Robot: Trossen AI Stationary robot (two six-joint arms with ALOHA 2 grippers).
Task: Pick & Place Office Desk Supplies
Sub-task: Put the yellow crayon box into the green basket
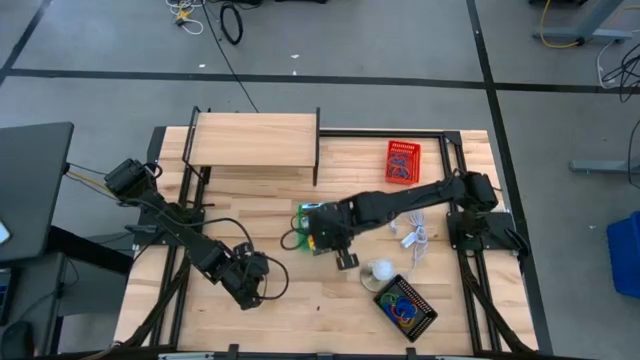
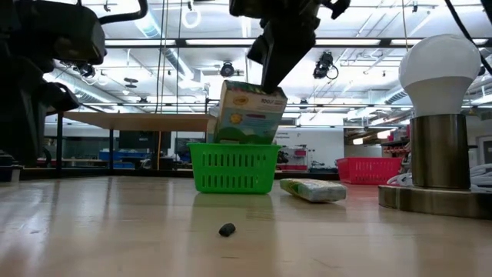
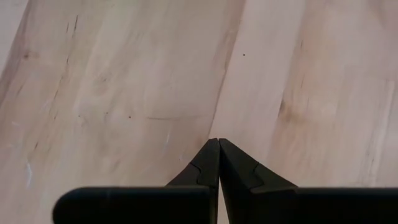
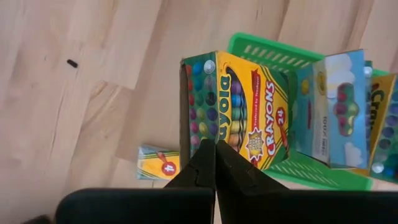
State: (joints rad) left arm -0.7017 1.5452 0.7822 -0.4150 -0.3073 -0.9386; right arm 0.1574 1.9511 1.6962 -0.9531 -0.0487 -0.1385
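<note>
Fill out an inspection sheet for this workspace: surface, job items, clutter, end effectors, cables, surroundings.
Surface: wooden table, light planks, with a raised wooden shelf at the back.
Job's things: crayon boxes stand in the green basket; a small crayon packet lies flat beside it.
Clutter: red basket; black tray of coloured loops; white bulb lamp; tiny dark bit on the wood.
End effectors: right end effector shut, pressing against a crayon box; left end effector shut, empty, over bare wood.
Cables: white cord beside the lamp.
Surroundings: grey floor with taped lines; loose cables on it.
</note>
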